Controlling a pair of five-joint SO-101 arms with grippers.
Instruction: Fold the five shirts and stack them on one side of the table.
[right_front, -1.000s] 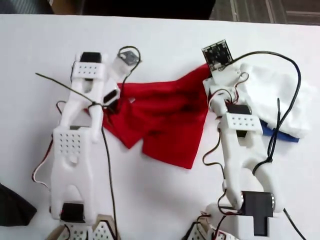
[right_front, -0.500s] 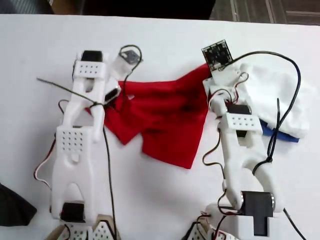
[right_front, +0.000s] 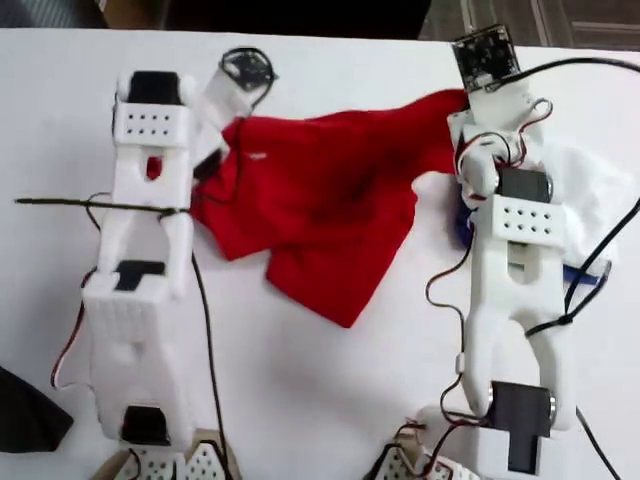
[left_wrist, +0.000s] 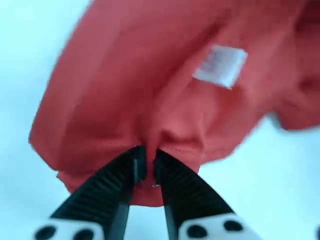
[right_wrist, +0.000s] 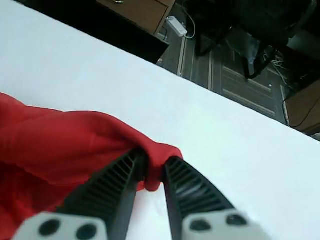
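A red shirt (right_front: 320, 200) hangs stretched between the two arms over the middle of the white table (right_front: 330, 400). My left gripper (right_front: 222, 150) is shut on its left edge; in the left wrist view the fingers (left_wrist: 125, 172) pinch a fold of red shirt (left_wrist: 165, 95) below a white label (left_wrist: 220, 65). My right gripper (right_front: 462, 118) is shut on the shirt's right corner, and the right wrist view shows the black fingers (right_wrist: 180, 185) clamped on a tip of red shirt (right_wrist: 60, 145). A lower flap points toward the table's front.
White cloth (right_front: 585, 185) lies piled at the right edge behind the right arm, with blue cloth (right_front: 580, 275) under it. A dark cloth (right_front: 30, 410) lies at the front left corner. Beyond the far table edge are a dark floor and furniture (right_wrist: 140, 12).
Both grippers have carried the red shirt toward the far edge of the table and lifted it. The shirt is now stretched wider between them.
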